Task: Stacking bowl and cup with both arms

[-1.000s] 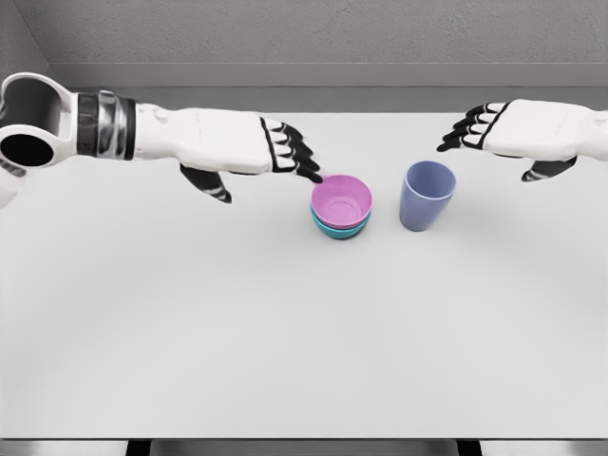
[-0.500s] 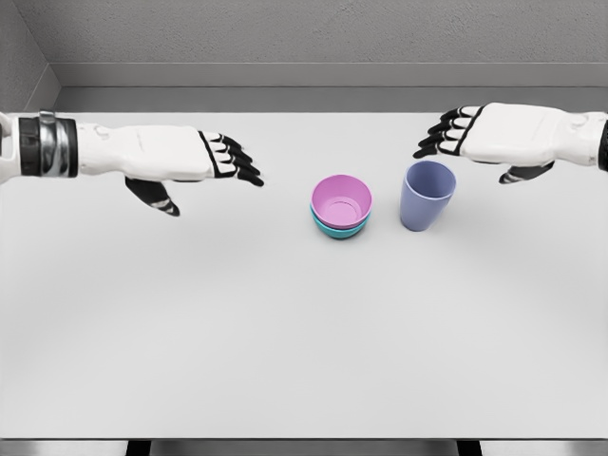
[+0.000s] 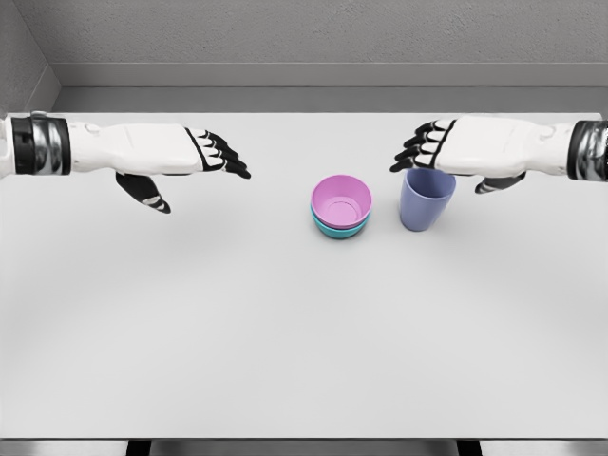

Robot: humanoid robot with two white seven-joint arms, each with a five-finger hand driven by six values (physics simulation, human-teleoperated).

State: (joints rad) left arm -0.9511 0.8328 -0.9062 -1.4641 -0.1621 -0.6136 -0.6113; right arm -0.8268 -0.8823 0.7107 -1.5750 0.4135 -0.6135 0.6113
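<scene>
Moved: since half a second ago the right hand point(image 3: 456, 150) has slid left until its fingers reach over the cup's far rim, and the left hand point(image 3: 180, 157) has drawn a little further left, away from the bowls.
Right hand: fingers extended and slightly spread, palm down, gripping nothing; whether it touches the cup's rim cannot be told.
Left hand: open with fingers spread, holding nothing, well apart from the bowls, over the far left of the desk.
Desk: plain pale grey desk point(image 3: 285, 332), wide and flat, filling most of the view.
Room: grey wall point(image 3: 313, 33) behind the far edge, with a corner at the far left.
Cup: lavender-blue cup point(image 3: 426, 198), upright, tapering toward its base, nothing seen inside, just right of the bowls.
Bowls: pink bowl point(image 3: 341, 200) nested in a teal bowl point(image 3: 338, 230), around the desk's centre, nothing in the pink one.
</scene>
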